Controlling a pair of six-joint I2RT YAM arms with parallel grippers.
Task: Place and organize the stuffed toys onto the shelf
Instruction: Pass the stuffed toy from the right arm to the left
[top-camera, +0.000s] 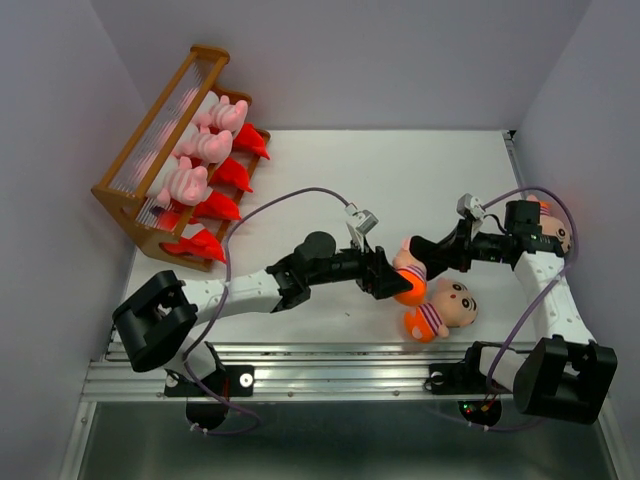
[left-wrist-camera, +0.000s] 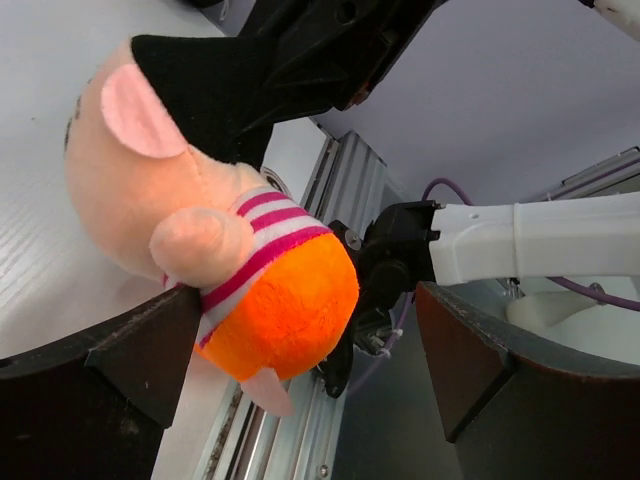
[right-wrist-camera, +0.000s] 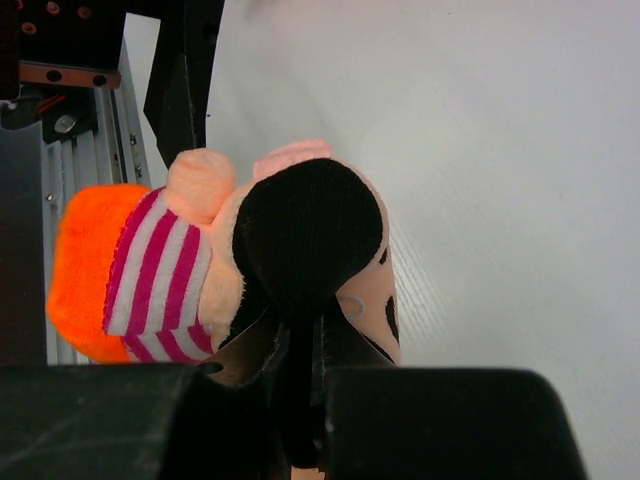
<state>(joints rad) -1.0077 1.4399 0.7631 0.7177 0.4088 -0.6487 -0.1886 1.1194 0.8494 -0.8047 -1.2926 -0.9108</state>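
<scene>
A small plush boy doll (top-camera: 410, 278) sits at the centre of the overhead view, over the white table (top-camera: 400, 170), between two black robot grippers; whether it is lifted clear of the table cannot be told. At the bottom of the right wrist view, the right gripper (right-wrist-camera: 300, 375) is pinched tight on the black felt hair at the back of the doll's head. The left gripper (left-wrist-camera: 305, 300) stands wide, one dark jaw on each side of the fuzzy orange bottom, and the left jaw appears to touch the striped waist. The doll looks light, soft and squashy, with a peach fleece head, a pink felt ear, a pink-and-white striped band and a round stubby arm. It should neither break nor slip, but held by the hair it will probably dangle and swing, so the plump body seems the surer hold. A second boy doll (top-camera: 440, 310) lies just below and to the right. At upper left, the brown slatted shelf (top-camera: 160, 125) carries pink pigs (top-camera: 205, 145) and red monsters (top-camera: 215, 205).
</scene>
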